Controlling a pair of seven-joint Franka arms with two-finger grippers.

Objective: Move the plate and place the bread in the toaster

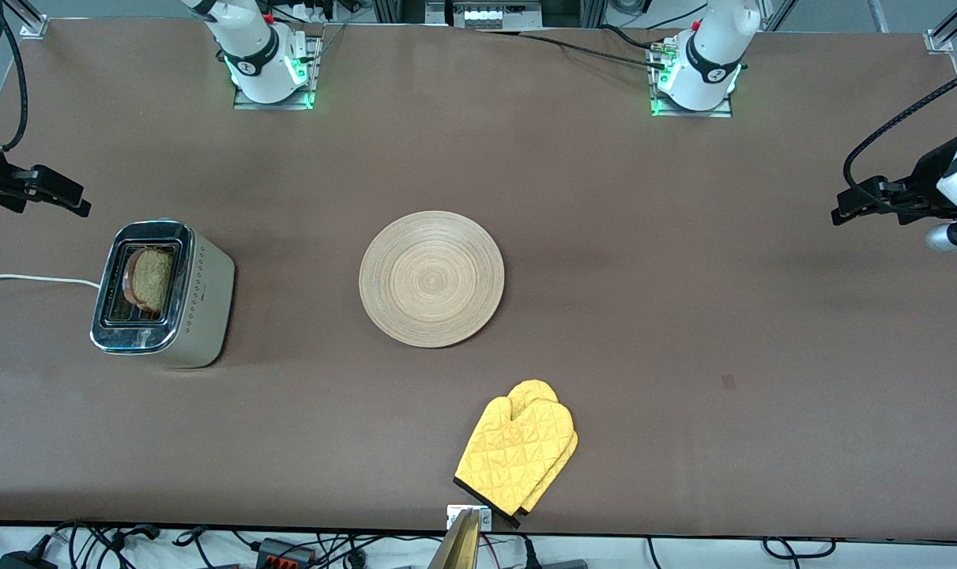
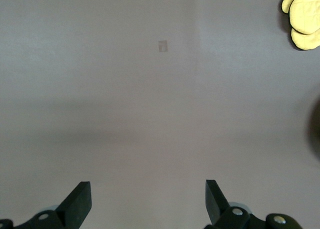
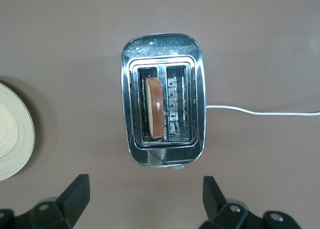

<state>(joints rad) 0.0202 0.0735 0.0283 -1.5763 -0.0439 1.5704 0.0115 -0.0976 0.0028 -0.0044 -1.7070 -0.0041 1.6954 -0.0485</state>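
At the left edge of the front view, just above the middle, the right pincer (image 1: 71, 201) hangs over bare tabletop (image 1: 683, 316) above the toaster's end; its fingers can be made out here. Lower left of the frame stands the toaster (image 1: 162, 294), its white cord (image 1: 28, 278) running off the left edge. The bread (image 1: 150, 278) stands upright in one slot, its top showing above the chrome. The plate (image 1: 431, 278) lies flat at the centre of the frame, with nothing on it. Below it, at the bottom centre, lies a yellow oven mitt (image 1: 518, 452). At the right edge, the left pincer (image 1: 842, 213) hangs over bare tabletop, well apart from everything.

In the left wrist view, the left pincer (image 2: 148, 199) shows along the bottom edge with its fingers spread wide and nothing between them. Below it is only bare tabletop (image 2: 150, 89); the oven mitt (image 2: 302, 16) peeks in at the upper right corner.

In the right wrist view, the right pincer (image 3: 146, 196) sits at the bottom edge, fingers wide apart and empty. The toaster (image 3: 162, 114) fills the centre, the bread (image 3: 154, 108) seated on edge in one slot, the other slot empty; the cord (image 3: 260, 111) leaves toward the right edge. An arc of the plate (image 3: 15, 131) shows at the left edge.

Judging from this, the bread is in and released, the plate rests clear, and both arms wait apart. The task looks complete.
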